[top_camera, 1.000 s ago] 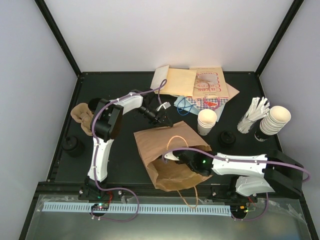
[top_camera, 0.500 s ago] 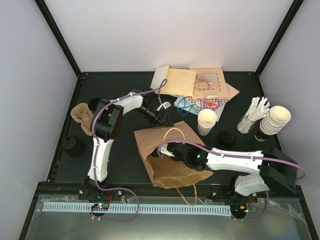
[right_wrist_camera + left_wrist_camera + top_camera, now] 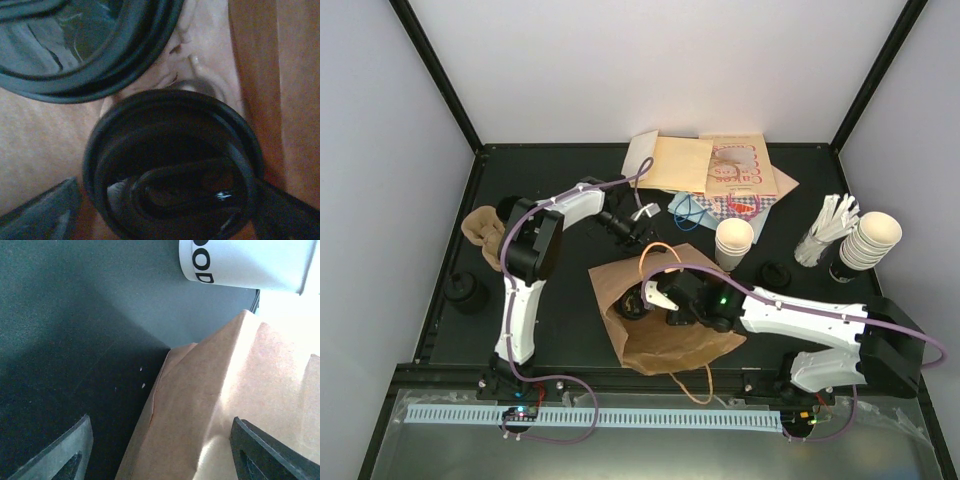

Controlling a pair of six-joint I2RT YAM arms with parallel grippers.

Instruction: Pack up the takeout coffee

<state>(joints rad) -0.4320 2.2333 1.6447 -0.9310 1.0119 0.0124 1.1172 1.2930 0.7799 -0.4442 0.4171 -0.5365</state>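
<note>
1. the takeout coffee (image 3: pixel 172 172) lies inside the brown paper bag (image 3: pixel 672 342). only its round black lid shows, facing the right wrist camera, and the cup body under it is hidden.
2. the right hand (image 3: pixel 657 293) is at the open mouth of the bag, which points to the front edge of the tabletop (image 3: pixel 560 320). its fingers (image 3: pixel 42 212) stand wide apart, one on each side of the lid. i cannot tell if they touch the lid.
3. a second black round rim (image 3: pixel 75 55) is at the upper left in the right wrist view, cut by the frame, just beside the lid. brown paper is all around both.
4. the left hand (image 3: pixel 638 232) hangs at the far edge of the bag. its fingers (image 3: pixel 65 450) are wide apart and hold nothing, and the bag's folded edge lies between and below them.
5. beyond this edge, in the left wrist view, is a white cup with black letters (image 3: pixel 245 262).
6. on the right side of the tabletop is a stack of lidless cups (image 3: pixel 876 238), with a bundle of white sticks (image 3: pixel 830 225) just beside it. flat paper bags (image 3: pixel 705 165) lie at the back.
</note>
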